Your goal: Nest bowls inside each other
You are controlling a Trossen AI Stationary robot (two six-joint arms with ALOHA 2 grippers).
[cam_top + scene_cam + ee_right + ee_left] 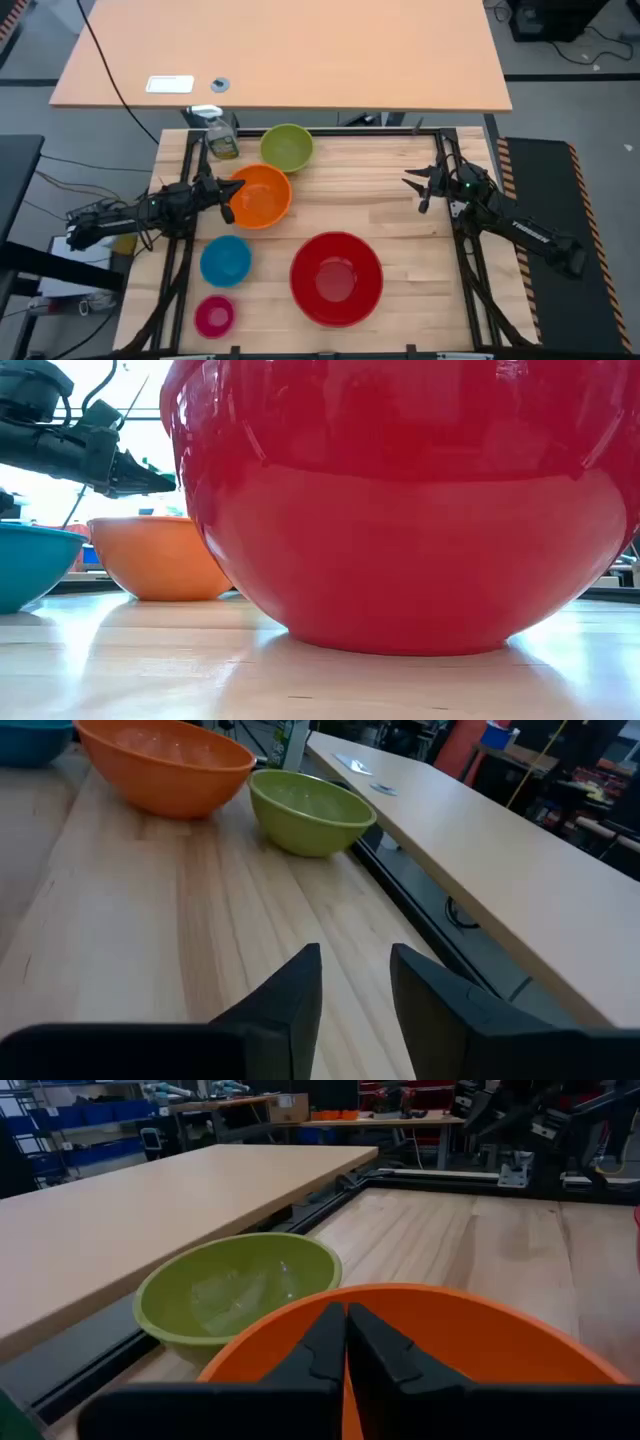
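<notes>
Five bowls sit upright on their bases on the wooden table. They are the big red bowl [337, 277] near the front, the orange bowl [264, 196], the yellow-green bowl [287, 147] behind it, the blue bowl [226, 260] and the small pink bowl [215, 315] at the front left. My left gripper [228, 197] is shut and hovers a little above the orange bowl [160, 560], over its left part. The low view shows this gripper [168, 482] clear of the rim. My right gripper [418, 190] stands open over the table's right side, with nothing between its fingers.
A green spray bottle [221, 135] stands at the far left corner, beside the yellow-green bowl. A tan desk [280, 50] lies beyond the table's far edge. Black frame rails run along the table's left and right sides.
</notes>
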